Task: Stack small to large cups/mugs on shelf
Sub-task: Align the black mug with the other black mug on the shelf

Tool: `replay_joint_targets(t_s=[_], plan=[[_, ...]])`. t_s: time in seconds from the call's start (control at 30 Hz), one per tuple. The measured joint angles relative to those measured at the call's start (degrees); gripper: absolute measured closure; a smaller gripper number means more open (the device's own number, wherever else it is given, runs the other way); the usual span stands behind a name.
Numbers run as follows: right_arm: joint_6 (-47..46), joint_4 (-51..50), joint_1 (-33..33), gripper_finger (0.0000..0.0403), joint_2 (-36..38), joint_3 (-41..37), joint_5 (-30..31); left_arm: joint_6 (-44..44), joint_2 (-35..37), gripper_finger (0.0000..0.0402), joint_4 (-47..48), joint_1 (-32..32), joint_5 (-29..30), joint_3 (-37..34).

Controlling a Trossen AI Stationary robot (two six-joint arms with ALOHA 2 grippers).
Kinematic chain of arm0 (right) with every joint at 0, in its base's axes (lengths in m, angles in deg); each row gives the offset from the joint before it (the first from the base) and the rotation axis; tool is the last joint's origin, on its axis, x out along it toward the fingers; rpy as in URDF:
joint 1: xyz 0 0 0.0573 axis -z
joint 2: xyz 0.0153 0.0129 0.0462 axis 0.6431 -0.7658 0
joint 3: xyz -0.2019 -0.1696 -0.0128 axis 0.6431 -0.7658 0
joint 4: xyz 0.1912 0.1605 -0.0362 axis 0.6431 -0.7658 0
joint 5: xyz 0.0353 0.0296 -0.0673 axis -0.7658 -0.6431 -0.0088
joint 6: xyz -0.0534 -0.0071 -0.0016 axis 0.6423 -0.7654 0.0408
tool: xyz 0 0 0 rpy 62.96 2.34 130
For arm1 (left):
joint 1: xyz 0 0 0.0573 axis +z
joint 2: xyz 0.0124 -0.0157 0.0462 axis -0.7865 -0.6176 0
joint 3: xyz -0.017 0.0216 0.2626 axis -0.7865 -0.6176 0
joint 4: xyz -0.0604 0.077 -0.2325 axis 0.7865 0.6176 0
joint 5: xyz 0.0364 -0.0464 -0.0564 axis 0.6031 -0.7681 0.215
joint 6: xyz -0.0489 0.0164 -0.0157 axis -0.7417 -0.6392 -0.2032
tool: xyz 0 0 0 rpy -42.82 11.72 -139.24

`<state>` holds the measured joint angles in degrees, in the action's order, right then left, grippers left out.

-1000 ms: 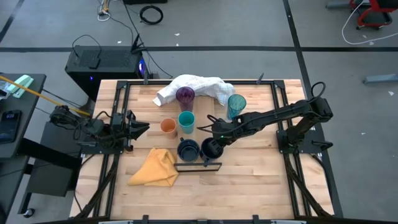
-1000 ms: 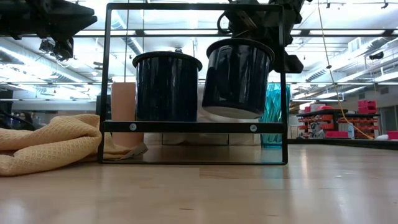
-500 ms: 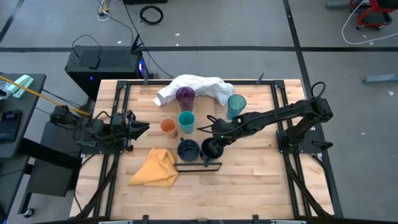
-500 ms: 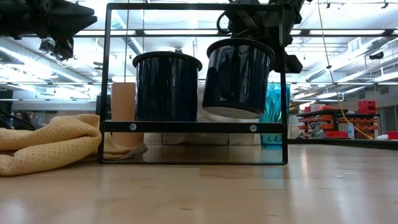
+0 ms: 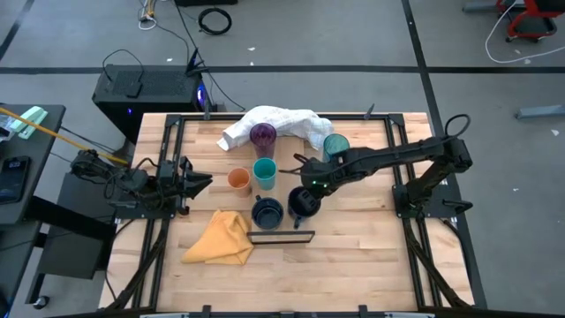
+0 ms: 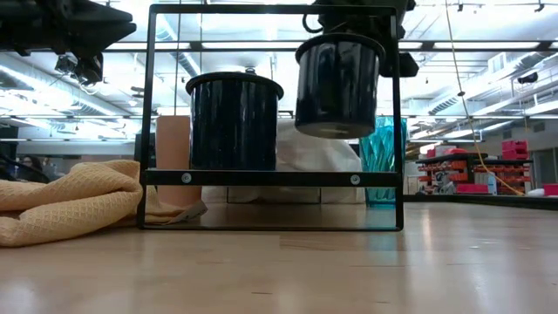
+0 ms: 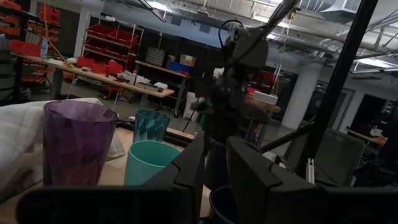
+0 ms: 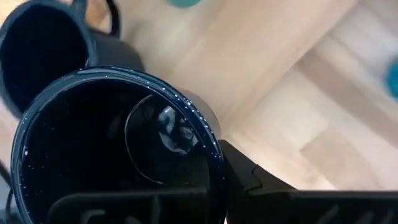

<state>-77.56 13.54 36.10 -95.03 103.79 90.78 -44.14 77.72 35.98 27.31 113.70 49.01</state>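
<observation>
My right gripper [image 5: 307, 183] is shut on a dark navy mug [image 5: 303, 201], held in the air above the shelf's dark metal rim [image 6: 270, 178]. The second navy mug [image 5: 267, 212] stands upright just behind that rim [image 5: 281, 236]. A short orange cup [image 5: 238, 180], a short teal cup [image 5: 265, 172], a purple tumbler [image 5: 262, 135] and a teal tumbler [image 5: 335, 146] stand upright farther back. My left gripper [image 5: 201, 183] waits at the table's left, its fingers a narrow gap apart and empty. My right gripper holds the navy mug by its rim wall [image 8: 214, 165], one finger [image 8: 249, 180] outside and the other inside the mug. The fingers come from above, slanting from the table's right. The mug [image 6: 338, 83] hangs nearly upright, mouth up, lifted clear.
A crumpled white cloth [image 5: 278, 122] lies at the far edge behind the tumblers. A yellow cloth [image 5: 221, 238] lies left of the shelf rim. Dark frame rails [image 5: 168, 159] run along both table sides. Bare wood [image 5: 353, 265] lies at the near right.
My right gripper has gone up and a little toward the table's far edge with the navy mug. The mug, tilted before, now hangs nearly upright and higher, farther behind the shelf's rim.
</observation>
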Motion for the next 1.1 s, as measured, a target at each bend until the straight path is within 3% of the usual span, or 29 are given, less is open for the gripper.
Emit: replay_joint_targets(t_s=[0.27,0.47,1.1], plan=[[1.04,-5.13,0.35,0.0387,-2.43,1.08,-1.15,-0.02,0.00,0.0324,0.67,0.00,0.01,0.00],[1.91,-2.44,-0.09,0.0387,-6.23,1.04,-2.16,-0.17,0.00,0.0325,0.98,0.00,-0.01,0.00],[1.34,3.07,-0.82,0.0387,-7.58,1.04,-3.42,-0.15,0.02,0.0330,1.27,0.00,0.01,0.00]])
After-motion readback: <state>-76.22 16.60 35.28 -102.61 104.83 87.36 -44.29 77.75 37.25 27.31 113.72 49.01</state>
